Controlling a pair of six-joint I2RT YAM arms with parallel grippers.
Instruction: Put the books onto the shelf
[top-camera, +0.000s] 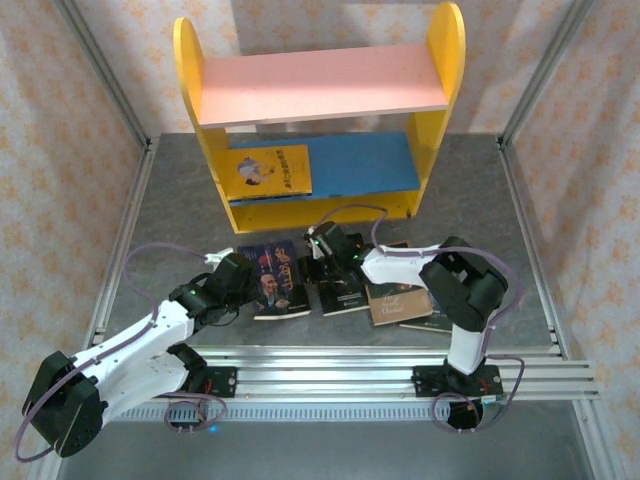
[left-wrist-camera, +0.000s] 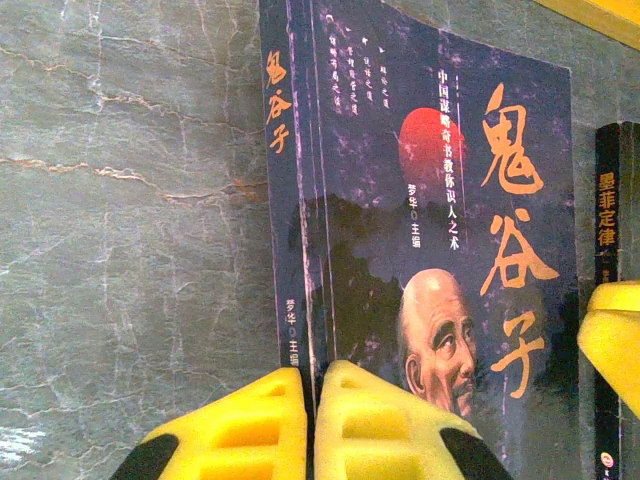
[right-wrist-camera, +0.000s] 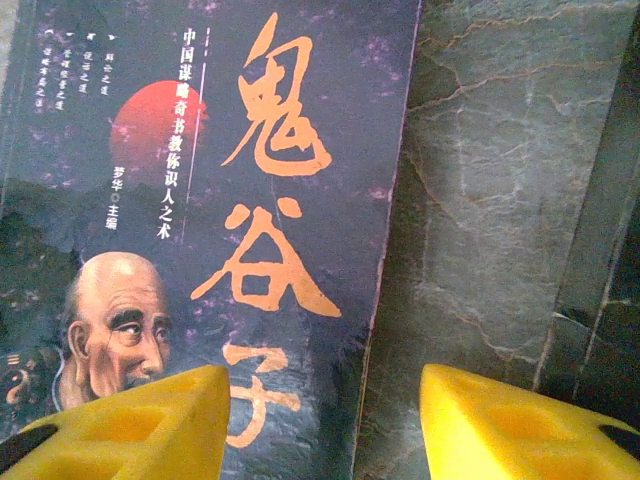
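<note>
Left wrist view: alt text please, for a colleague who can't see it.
The left gripper, shut, sits at the near edge of a dark book with orange Chinese characters and a bald man's portrait, lying on the grey marbled table. A second dark book shows its spine at right.

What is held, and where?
Left gripper shut at the dark book's spine edge, a pinch unclear; right gripper open, holding nothing.

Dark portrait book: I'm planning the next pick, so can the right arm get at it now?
Probably yes: the right fingers stand open astride an edge of the dark portrait book, one over its cover and one over bare table, with nothing between.
</note>
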